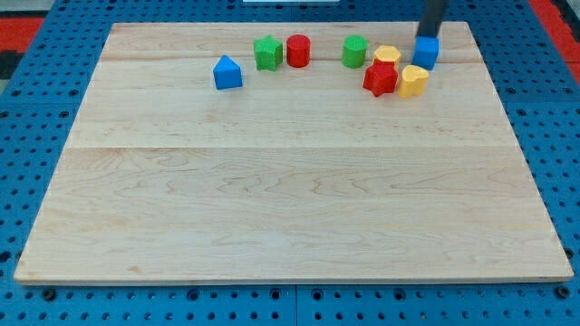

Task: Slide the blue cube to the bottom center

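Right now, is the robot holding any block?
No, nothing is held. My tip only pushes; it sits just behind the blue cube, at its top edge.

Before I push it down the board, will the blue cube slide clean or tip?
The blue cube looks squat and flat-bottomed, so it probably slides rather than tips. My tip sits just behind it toward the view's top. The yellow block close below may get nudged along.

Place: probably a robotics lab bench.
Evidence: a pale wooden desk (290,199) lying on a blue perforated mounting plate (36,109), with red panels (23,27) at the view's top corners.
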Tool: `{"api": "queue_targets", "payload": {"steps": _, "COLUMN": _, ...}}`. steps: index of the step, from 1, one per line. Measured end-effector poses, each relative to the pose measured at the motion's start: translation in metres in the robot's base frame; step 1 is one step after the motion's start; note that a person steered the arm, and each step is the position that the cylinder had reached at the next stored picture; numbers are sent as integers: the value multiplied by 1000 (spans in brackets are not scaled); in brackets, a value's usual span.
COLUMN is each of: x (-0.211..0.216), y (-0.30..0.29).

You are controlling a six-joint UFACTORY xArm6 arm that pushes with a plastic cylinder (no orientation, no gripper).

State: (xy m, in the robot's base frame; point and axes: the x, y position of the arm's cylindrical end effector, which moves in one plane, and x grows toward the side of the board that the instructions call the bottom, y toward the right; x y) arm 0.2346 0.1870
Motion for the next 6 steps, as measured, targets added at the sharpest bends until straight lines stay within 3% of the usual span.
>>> {"api": "queue_targets", "payload": {"steps": 1, "x": 5, "y": -23}}
{"api": "queue_targets", "payload": {"steps": 3, "x": -2, "y": 24}}
{"api": "queue_targets", "payload": {"steps": 6, "x": 54, "y": 22}}
